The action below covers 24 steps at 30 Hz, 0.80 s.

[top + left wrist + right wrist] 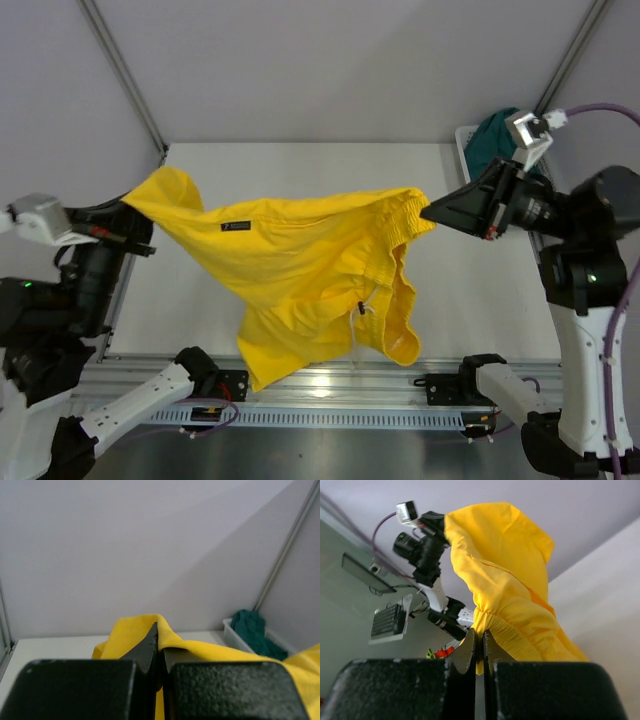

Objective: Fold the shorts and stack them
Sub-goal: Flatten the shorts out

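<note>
The yellow shorts hang stretched in the air between both arms, above the white table. A small dark logo shows near their left end. My left gripper is shut on the left corner of the yellow shorts, its jaws pinching the cloth. My right gripper is shut on the gathered waistband of the yellow shorts. The lower part droops toward the table's near edge. The dark teal green shorts lie bunched in the basket at the back right, seen from the left wrist too as teal shorts.
A white mesh basket stands at the table's far right corner, beside my right arm. Metal frame posts rise at both back corners. An aluminium rail with the arm bases runs along the near edge.
</note>
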Each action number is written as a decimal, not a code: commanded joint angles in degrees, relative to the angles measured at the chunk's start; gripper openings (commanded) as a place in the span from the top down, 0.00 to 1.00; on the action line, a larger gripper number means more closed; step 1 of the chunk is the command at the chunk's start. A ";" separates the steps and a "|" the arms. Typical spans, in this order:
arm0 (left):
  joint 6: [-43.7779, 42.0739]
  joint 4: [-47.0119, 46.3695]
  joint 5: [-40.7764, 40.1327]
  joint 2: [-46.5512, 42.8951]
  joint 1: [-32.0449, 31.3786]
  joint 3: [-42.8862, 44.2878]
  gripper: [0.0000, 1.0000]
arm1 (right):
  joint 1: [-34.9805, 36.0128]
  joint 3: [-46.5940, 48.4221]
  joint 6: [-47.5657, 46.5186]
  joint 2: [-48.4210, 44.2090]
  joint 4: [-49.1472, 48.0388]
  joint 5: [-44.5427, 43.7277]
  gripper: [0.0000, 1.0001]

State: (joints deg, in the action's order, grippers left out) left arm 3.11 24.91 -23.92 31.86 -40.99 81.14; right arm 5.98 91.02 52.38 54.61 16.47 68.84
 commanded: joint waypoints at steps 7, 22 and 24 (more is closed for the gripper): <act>-1.45 -9.08 -2.89 14.46 3.19 -8.99 1.00 | -3.34 -8.85 -6.50 13.23 -3.19 -4.94 1.00; -1.10 -7.07 14.95 3.58 3.81 6.57 1.00 | 3.78 10.04 4.47 2.70 -5.04 -1.25 1.00; 0.48 -4.71 14.26 1.99 3.81 7.71 1.00 | 3.78 11.01 5.97 0.59 -5.31 -1.16 1.00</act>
State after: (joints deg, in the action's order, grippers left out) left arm 1.39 19.70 -13.02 35.22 -37.58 86.85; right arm 9.43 99.13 53.06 57.76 14.92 65.84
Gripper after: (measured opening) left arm 0.002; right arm 0.022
